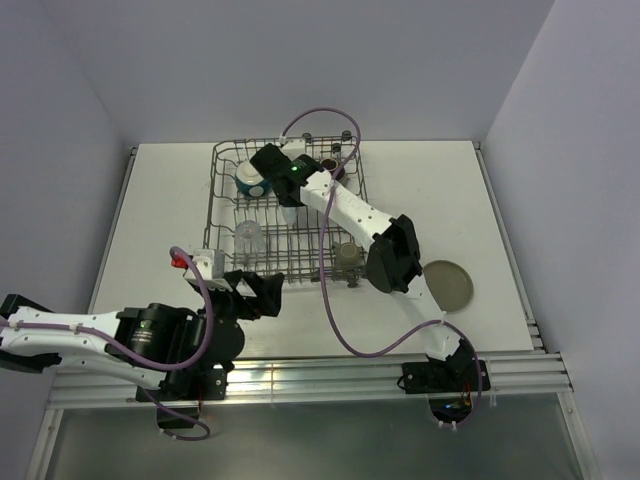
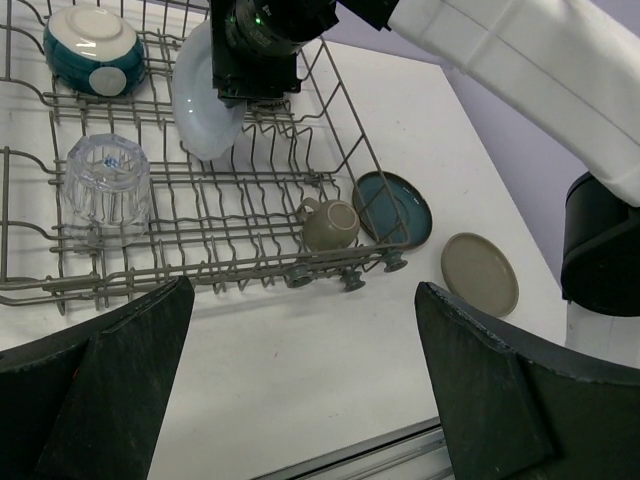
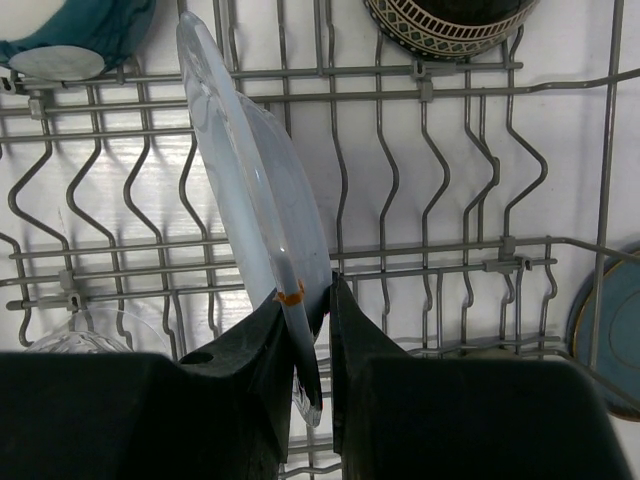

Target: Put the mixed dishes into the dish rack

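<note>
The grey wire dish rack (image 1: pixel 216 190) stands at the table's far middle. My right gripper (image 3: pixel 318 290) is shut on the rim of the pale-blue plate (image 3: pixel 250 170), holding it on edge over the rack's tines; the plate also shows in the left wrist view (image 2: pixel 200 95). In the rack are the teal bowl (image 2: pixel 90 45), the dark brown bowl (image 3: pixel 445 20), the clear glass (image 2: pixel 105 180) and the olive-grey mug (image 2: pixel 330 225). The teal plate (image 2: pixel 395 205) lies by the rack's right side. The beige plate (image 1: pixel 447 285) lies on the table. My left gripper (image 2: pixel 300 300) is open and empty before the rack.
A small white block with a red part (image 1: pixel 185 261) is part of my left arm's wrist. The right arm (image 1: pixel 390 250) reaches across the rack's right half. A metal rail (image 1: pixel 300 375) runs along the table's near edge.
</note>
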Robot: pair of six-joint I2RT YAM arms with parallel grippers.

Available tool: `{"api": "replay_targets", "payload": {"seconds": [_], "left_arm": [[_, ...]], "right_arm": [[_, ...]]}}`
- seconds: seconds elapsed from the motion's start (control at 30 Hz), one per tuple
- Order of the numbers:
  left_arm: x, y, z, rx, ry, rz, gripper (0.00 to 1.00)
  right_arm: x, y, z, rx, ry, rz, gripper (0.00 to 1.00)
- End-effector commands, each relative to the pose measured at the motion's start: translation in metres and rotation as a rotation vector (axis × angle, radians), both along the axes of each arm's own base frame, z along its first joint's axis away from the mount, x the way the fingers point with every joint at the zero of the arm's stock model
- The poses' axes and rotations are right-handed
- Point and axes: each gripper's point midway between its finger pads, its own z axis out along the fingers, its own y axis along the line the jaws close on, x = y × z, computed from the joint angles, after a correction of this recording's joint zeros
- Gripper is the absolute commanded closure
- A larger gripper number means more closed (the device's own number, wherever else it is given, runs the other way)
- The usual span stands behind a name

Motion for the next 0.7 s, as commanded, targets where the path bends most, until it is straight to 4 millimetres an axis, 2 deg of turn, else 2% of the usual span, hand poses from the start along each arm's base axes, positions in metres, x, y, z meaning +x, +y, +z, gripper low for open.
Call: {"api": "replay_targets", "payload": {"seconds": [0.0, 0.4, 0.67], "left_arm": [[0.001, 0.0, 0.008, -0.028, 0.008, 0.005, 0.01], [0.002, 0.017, 0.011, -0.11, 0.022, -0.003, 0.01], [0.002, 0.025, 0.01, -0.138, 0.035, 0.002, 0.01]], "right_arm": [[0.018, 0.008, 0.034, 0.058, -0.135, -0.048, 1.0], [0.021, 0.027, -0.003, 0.056, -0.093, -0.034, 1.0], [0.017, 0.037, -0.007, 0.072, -0.092, -0.026, 1.0]]}}
